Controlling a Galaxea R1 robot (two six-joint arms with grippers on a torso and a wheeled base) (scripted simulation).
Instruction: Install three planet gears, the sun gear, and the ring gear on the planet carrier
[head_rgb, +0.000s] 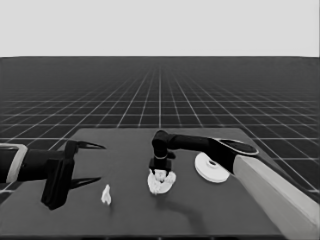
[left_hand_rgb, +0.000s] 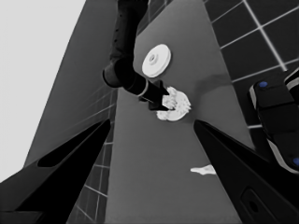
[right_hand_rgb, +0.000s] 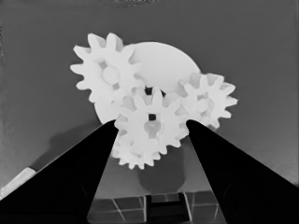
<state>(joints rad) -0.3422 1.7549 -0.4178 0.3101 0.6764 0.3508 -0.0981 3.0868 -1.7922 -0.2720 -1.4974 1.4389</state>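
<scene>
- Between the fingers of the right gripper (right_hand_rgb: 152, 128) we find a gear (right_hand_rgb: 150, 122); they pinch it by its toothed rim, which leaves its centre hole free to meet the middle of the smaller round part (right_hand_rgb: 163, 65) below.
- Beyond the fingertips on one side sits a planet gear (right_hand_rgb: 108, 72), already on the smaller round part; a second planet gear (right_hand_rgb: 205, 100) sits on the other side. A third toothed edge (right_hand_rgb: 133, 158) shows beneath the held gear, nearer the wrist. We judge the held gear to be the sun gear, since it hangs over the centre among the others.
- We cannot tell whether the held gear is seated or only hovering just above its place.
- In the head view the right gripper (head_rgb: 160, 169) stands upright over the gear cluster (head_rgb: 161, 182), a pose that suits a straight downward insertion.
- Beside the right arm, apart from the cluster, lies the larger round part (head_rgb: 210, 168). It waits because it goes on last, over the gears.
- The left gripper (head_rgb: 87, 164) waits at the table's (head_rgb: 130, 210) left end, fingers spread and empty; the thin white piece (head_rgb: 106, 194) lies just beyond its fingertips, not held.
</scene>
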